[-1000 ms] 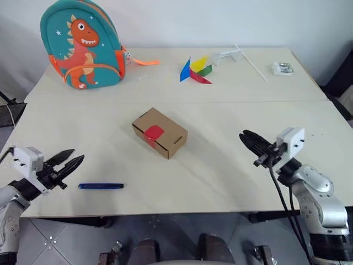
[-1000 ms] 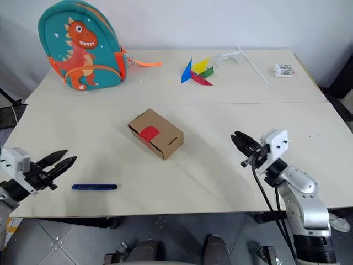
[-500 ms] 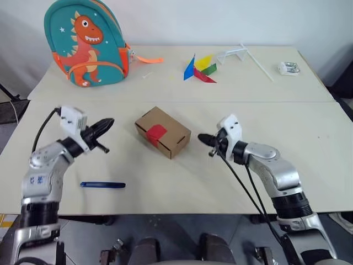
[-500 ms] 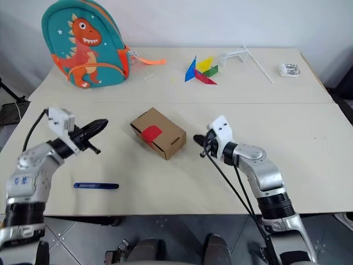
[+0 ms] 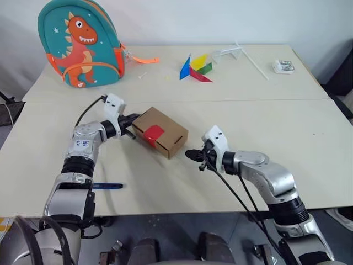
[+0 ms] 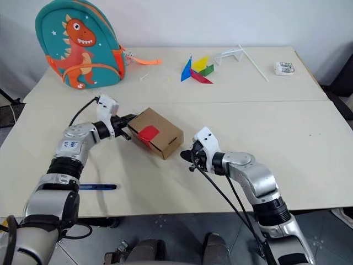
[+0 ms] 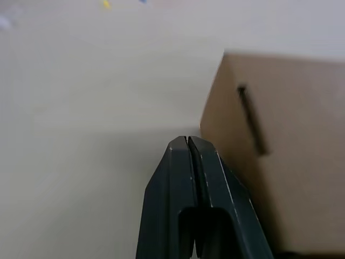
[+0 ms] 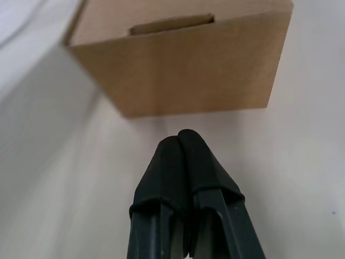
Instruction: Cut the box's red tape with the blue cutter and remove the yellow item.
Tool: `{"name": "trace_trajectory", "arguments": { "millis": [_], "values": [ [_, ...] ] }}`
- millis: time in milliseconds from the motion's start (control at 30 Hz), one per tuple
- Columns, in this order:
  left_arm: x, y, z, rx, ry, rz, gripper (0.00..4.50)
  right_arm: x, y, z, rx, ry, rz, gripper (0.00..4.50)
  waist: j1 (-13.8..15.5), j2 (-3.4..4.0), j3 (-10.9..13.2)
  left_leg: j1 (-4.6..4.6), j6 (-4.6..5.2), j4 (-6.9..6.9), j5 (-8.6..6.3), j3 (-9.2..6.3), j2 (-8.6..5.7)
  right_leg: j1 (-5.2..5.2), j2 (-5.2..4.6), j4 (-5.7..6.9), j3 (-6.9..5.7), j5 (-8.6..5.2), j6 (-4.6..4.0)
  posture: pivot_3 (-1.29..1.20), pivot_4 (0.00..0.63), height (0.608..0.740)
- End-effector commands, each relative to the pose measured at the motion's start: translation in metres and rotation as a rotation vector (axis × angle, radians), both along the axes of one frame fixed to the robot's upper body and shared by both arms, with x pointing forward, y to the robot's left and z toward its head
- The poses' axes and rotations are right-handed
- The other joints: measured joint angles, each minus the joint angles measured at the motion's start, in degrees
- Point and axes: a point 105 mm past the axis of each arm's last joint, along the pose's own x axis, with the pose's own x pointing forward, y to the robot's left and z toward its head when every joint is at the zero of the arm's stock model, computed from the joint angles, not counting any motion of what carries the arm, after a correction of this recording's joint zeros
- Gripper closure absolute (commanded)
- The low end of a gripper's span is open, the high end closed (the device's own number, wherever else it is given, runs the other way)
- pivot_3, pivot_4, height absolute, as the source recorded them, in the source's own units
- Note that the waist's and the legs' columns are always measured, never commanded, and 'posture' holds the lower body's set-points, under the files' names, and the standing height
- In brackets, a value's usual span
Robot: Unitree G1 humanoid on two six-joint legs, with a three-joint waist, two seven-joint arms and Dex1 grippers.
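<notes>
The small brown corrugated cardboard box (image 5: 160, 132) sits near the middle of the pale tabletop (image 5: 309, 132), turned at an angle, its flaps down and a bright red square of tape (image 5: 154, 132) stuck over the top edge and onto the side facing the robot. One end wall shows a narrow slot, seen close in the right wrist view (image 8: 171, 24). The left gripper (image 5: 131, 118), its two black fingers pressed together and holding nothing, points at the box's left end, the tips just beside the cardboard; from the left wrist view (image 7: 186, 141) the tips look level with the box's near corner, and whether they touch it cannot be told. The right gripper (image 5: 191, 154), likewise clenched and empty, lies low over the table just short of the box's right end, with a gap of bare table between tips and carton. The slim dark blue pen-shaped cutter (image 5: 108, 186) lies flat near the table's front edge on the left, partly behind the left forearm, well apart from both grippers. Along the far side stand a teal dinosaur-print backpack (image 5: 80, 44) with an orange strap, a cluster of flat coloured shapes (image 5: 194, 69) in blue, yellow, green and red, a white frame with a thin rod (image 5: 238, 54), and a small clear container (image 5: 283, 67) at the far right corner.
</notes>
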Motion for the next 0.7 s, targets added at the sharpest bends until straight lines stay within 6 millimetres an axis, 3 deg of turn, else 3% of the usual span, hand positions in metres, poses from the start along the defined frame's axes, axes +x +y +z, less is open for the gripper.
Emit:
{"name": "trace_trajectory", "arguments": {
  "millis": [33, 167, 300, 467, 567, 700],
  "values": [
    [-0.007, -0.005, 0.015, -0.02, -0.03, -0.096, 4.46, 0.007, -0.006, 0.016, 0.026, -0.074, -0.063, 4.5, -0.1, 0.0, 0.0, 0.0, 0.0, 0.0, 0.0, 0.0, 0.0, 0.0, 0.0, 0.01, 0.0, 0.0, 0.0, 0.0, 0.15, 0.74],
    [-0.029, -0.012, 0.021, -0.105, -0.005, -0.217, 4.46, 0.008, -0.012, 0.018, 0.039, -0.093, -0.108, 4.5, -0.2, 0.0, 0.0, -0.01, 0.0, 0.02, 0.0, -0.01, 0.01, 0.0, -0.01, 0.02, 0.01, 0.0, 0.0, 0.0, 0.15, 0.74],
    [-0.076, -0.026, 0.018, -0.112, 0.056, -0.384, 4.46, 0.016, -0.02, 0.025, 0.02, -0.144, -0.13, 4.5, -0.6, 0.0, 0.0, 0.0, 0.0, 0.01, 0.0, -0.02, 0.02, -0.03, -0.01, 0.08, 0.05, 0.0, 0.0, 0.0, 0.15, 0.74],
    [-0.116, -0.036, 0.01, -0.104, 0.135, -0.441, 4.46, 0.028, -0.019, 0.034, 0.048, -0.172, -0.124, 4.5, -0.2, 0.0, 0.0, 0.0, 0.0, 0.14, -0.01, -0.01, 0.04, -0.05, -0.01, 0.18, 0.14, 0.0, 0.0, 0.0, 0.15, 0.74],
    [-0.131, -0.038, 0.005, -0.1, 0.17, -0.439, 4.46, 0.039, -0.019, 0.033, 0.019, -0.197, -0.135, 4.5, 0.0, 0.0, 0.0, 0.0, 0.05, 0.32, -0.03, 0.03, 0.03, 0.01, -0.01, 0.19, 0.27, 0.0, 0.0, 0.0, 0.15, 0.74],
    [-0.145, -0.026, 0.005, -0.074, 0.205, -0.43, 4.46, 0.052, -0.039, 0.038, -0.054, -0.295, -0.203, 4.5, -0.1, 0.0, 0.0, 0.0, 0.07, 0.32, -0.04, 0.08, 0.03, -0.01, -0.01, 0.19, 0.34, 0.0, -0.01, 0.0, 0.15, 0.74]
  ]
}}
